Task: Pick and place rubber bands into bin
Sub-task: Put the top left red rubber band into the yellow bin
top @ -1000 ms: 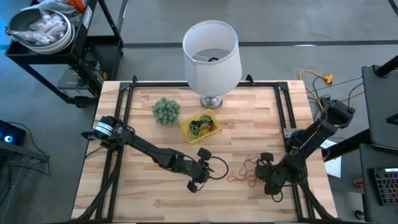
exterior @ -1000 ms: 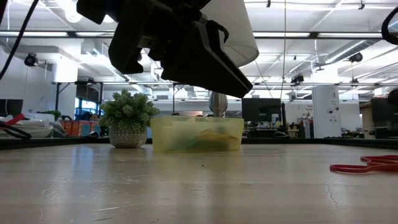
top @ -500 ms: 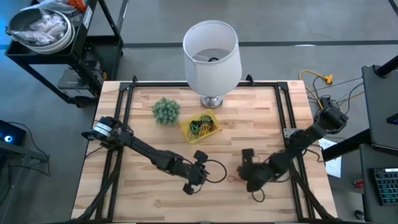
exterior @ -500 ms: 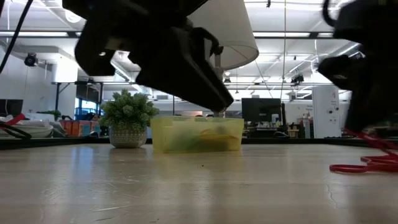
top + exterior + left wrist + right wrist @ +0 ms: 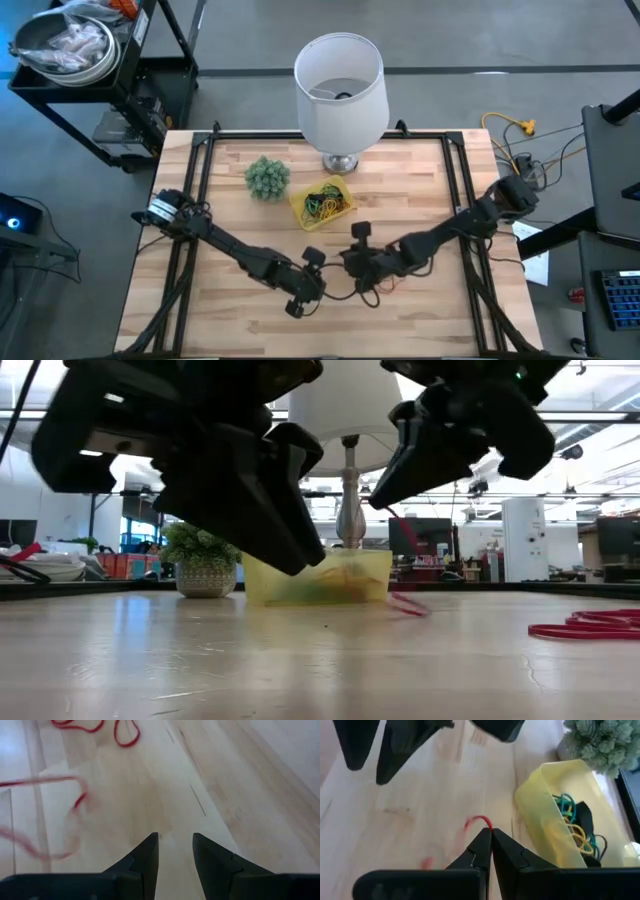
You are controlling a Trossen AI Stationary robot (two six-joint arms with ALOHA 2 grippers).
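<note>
My right gripper (image 5: 350, 262) (image 5: 490, 836) is over the middle of the table, near of the yellow bin (image 5: 322, 203) (image 5: 545, 815), and is shut on one red rubber band (image 5: 405, 560). The bin holds green, yellow and black rubber bands (image 5: 575, 827). More red rubber bands (image 5: 386, 284) (image 5: 590, 625) (image 5: 95, 726) lie flat on the wood to the right of both grippers. My left gripper (image 5: 312, 288) (image 5: 175, 840) hovers open beside the right one, on its left, over bare wood. My right gripper pinches the red rubber band between its shut fingertips; a small loop of it (image 5: 481, 823) sticks out past the fingertips. The fingers slant toward the bin. In the low view the rest of the band (image 5: 400, 545) hangs slack below the gripper, its lower end (image 5: 415, 608) at the tabletop.
A white lamp (image 5: 340, 80) stands behind the bin at the far edge, and a fuzzy green plant (image 5: 267, 177) sits left of the bin. The two grippers are close together. Black rails (image 5: 195, 180) run along the table's sides.
My right gripper has travelled from the table's right side toward the left and slightly toward the far edge, nearing the bin and drawing one red band away from the pile. My left gripper has shifted a little toward the left and near edge.
</note>
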